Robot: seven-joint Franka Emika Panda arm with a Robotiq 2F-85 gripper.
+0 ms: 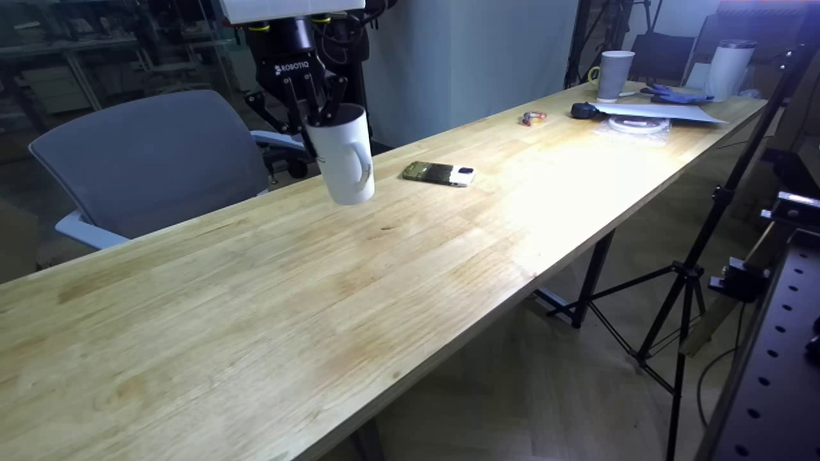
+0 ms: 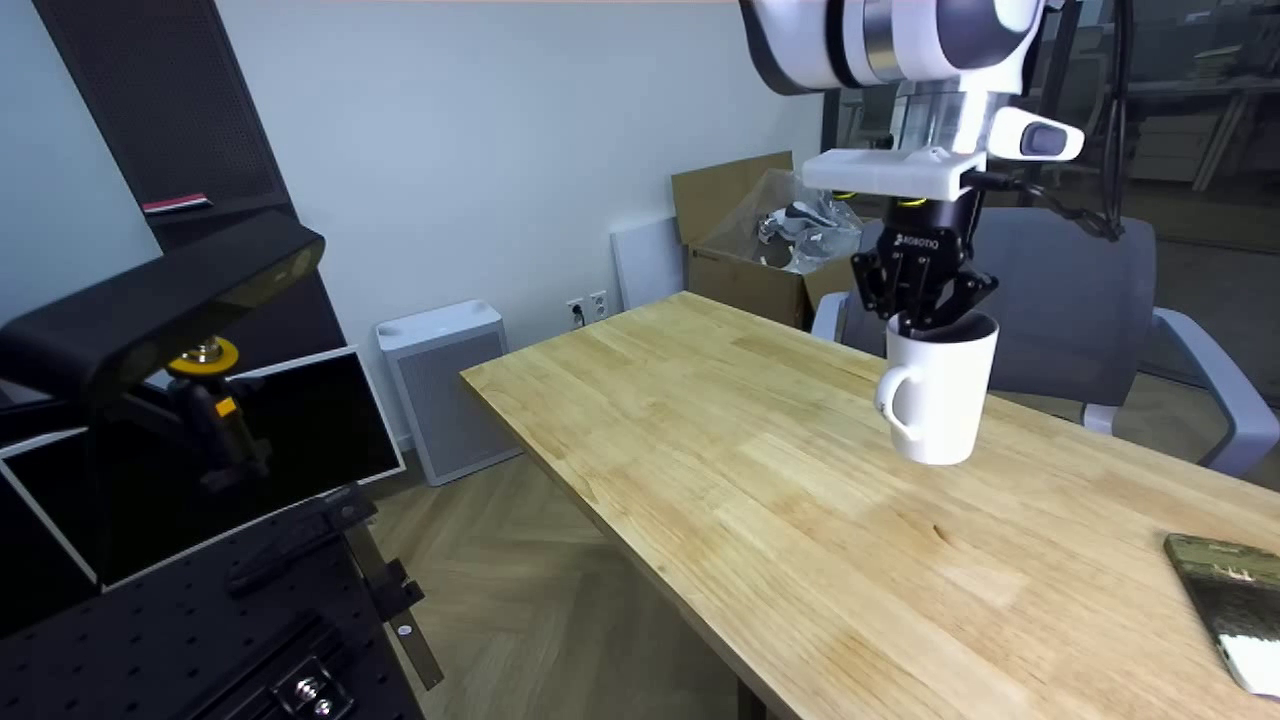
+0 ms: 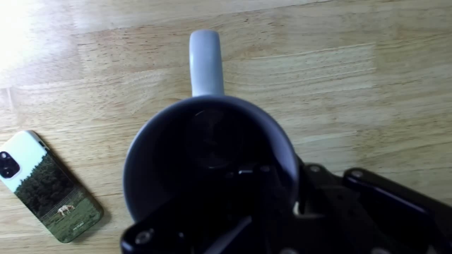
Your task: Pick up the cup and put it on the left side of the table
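The cup [image 1: 339,163] is a white mug, slightly tilted, with its handle toward the table's front side. It also shows in an exterior view [image 2: 945,395] and in the wrist view [image 3: 207,67], where its inside is dark. My gripper [image 1: 315,131] is shut on the cup's wall at the rim, one finger inside and one outside. The fingers also show in the wrist view [image 3: 295,176], partly lost in the dark. The cup appears to hang a little above the table [image 1: 256,307], with no contact shadow under it. The table's bare planks show in an exterior view [image 2: 680,450].
A phone [image 1: 439,173] lies near the cup, also in the wrist view [image 3: 49,188]. An office chair [image 1: 154,160] stands against the table edge. Papers [image 1: 660,113], a grey cup [image 1: 616,73] and a tumbler [image 1: 730,70] stand at the far end. A cardboard box [image 2: 740,285] stands beyond the opposite end.
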